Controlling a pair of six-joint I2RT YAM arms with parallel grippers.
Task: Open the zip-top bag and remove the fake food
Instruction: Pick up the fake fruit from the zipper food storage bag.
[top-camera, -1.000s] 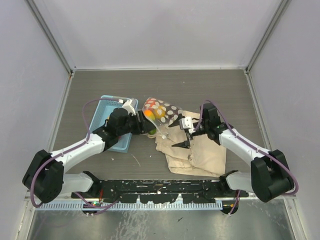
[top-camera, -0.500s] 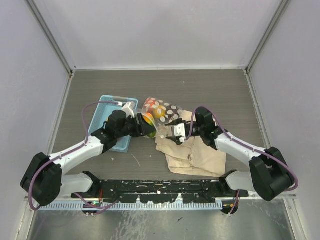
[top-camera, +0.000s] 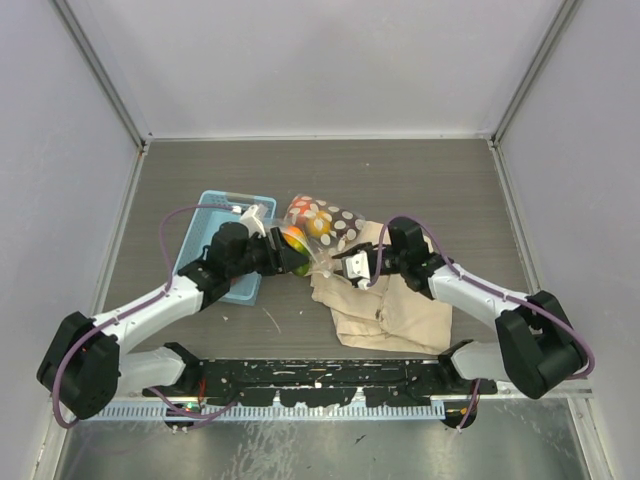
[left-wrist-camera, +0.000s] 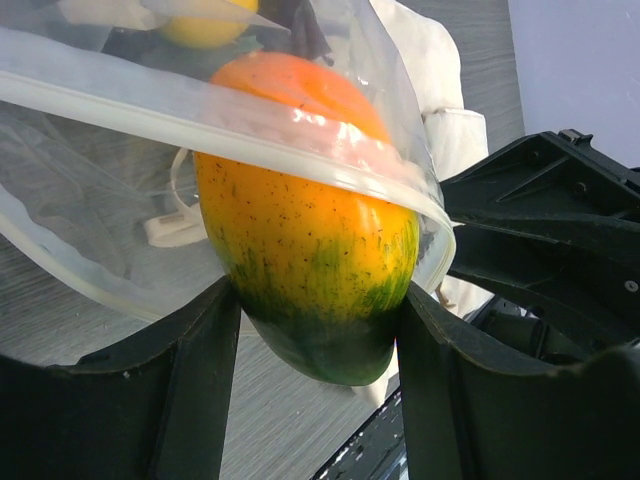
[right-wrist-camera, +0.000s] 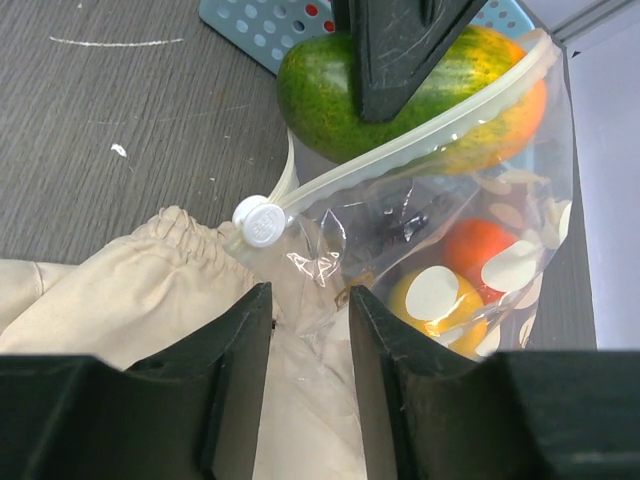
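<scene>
A big glossy plastic fruit (left-wrist-camera: 300, 230), orange on top, yellow in the middle and green at the end, was held tight between the 2 black fingers of the left gripper (left-wrist-camera: 318, 300). It was gripped by its green end, most likely so that it could be pulled out through the mouth of the small clear crinkly zip-top bag (top-camera: 325, 222) with white oval spots. The fruit was half in and half out, with the pale zip strip (right-wrist-camera: 420, 150) stretched across its middle, so the mouth was seen to be open already. The right gripper (right-wrist-camera: 310, 300) was placed at the other corner of the mouth, just beside the small round white slider (right-wrist-camera: 259, 220). Its jaws were partly closed with a fold of clear plastic between them, probably so that the bag would not slide when the fruit was pulled; whether the plastic was really pinched could not be told. The bag was laid on the grey-brown table (top-camera: 400, 180), with its near edge resting on a beige cloth drawstring bag (top-camera: 390, 305). More fake food was seen inside it through the plastic: 1 yellow piece (right-wrist-camera: 435, 300), 1 orange piece (right-wrist-camera: 475, 245) and something dark that could not be made out. A light blue plastic basket (top-camera: 215, 215) was set just to the left, partly hidden under the left arm, and some red food was seen in the part that showed. The task was judged to be only just started.
</scene>
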